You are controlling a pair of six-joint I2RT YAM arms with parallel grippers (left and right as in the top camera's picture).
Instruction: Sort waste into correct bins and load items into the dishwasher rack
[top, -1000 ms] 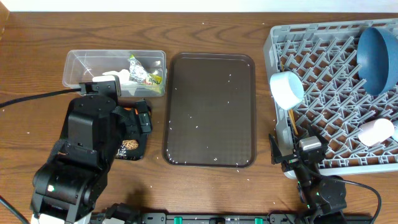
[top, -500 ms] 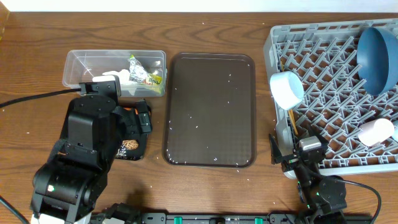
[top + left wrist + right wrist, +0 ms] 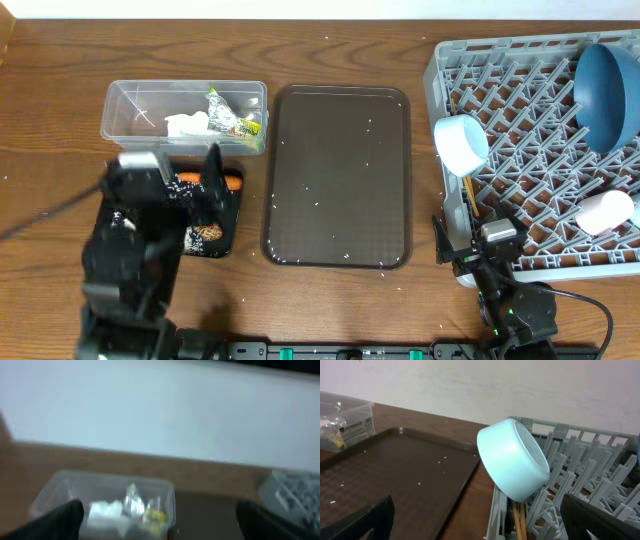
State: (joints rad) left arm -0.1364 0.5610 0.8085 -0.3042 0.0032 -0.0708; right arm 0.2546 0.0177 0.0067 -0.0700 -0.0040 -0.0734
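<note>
The clear tub (image 3: pixel 185 100) at the back left holds white tissue (image 3: pixel 190 125) and a yellow-green wrapper (image 3: pixel 245 126); it also shows in the left wrist view (image 3: pixel 107 505). The black tray (image 3: pixel 232 215) in front of it holds an orange carrot (image 3: pixel 232 183) and brown scraps (image 3: pixel 208 233). My left gripper (image 3: pixel 190 185) is blurred, open and empty above the black tray. The grey rack (image 3: pixel 520 100) holds the dark blue bowl (image 3: pixel 608 90), light-blue cup (image 3: pixel 460 140), pink cup (image 3: pixel 605 210) and chopsticks (image 3: pixel 468 195). My right gripper (image 3: pixel 470 250) is open and empty at the rack's front left corner.
The large dark brown serving tray (image 3: pixel 338 175) lies in the middle with white rice grains scattered on it. In the right wrist view the light-blue cup (image 3: pixel 512 457) leans on the rack's edge above the chopsticks (image 3: pixel 519 520). A wall stands behind the table.
My left arm has turned and risen a little and is blurred with motion, uncovering the tub's front and the carrot in the black tray. The right arm has not moved.
</note>
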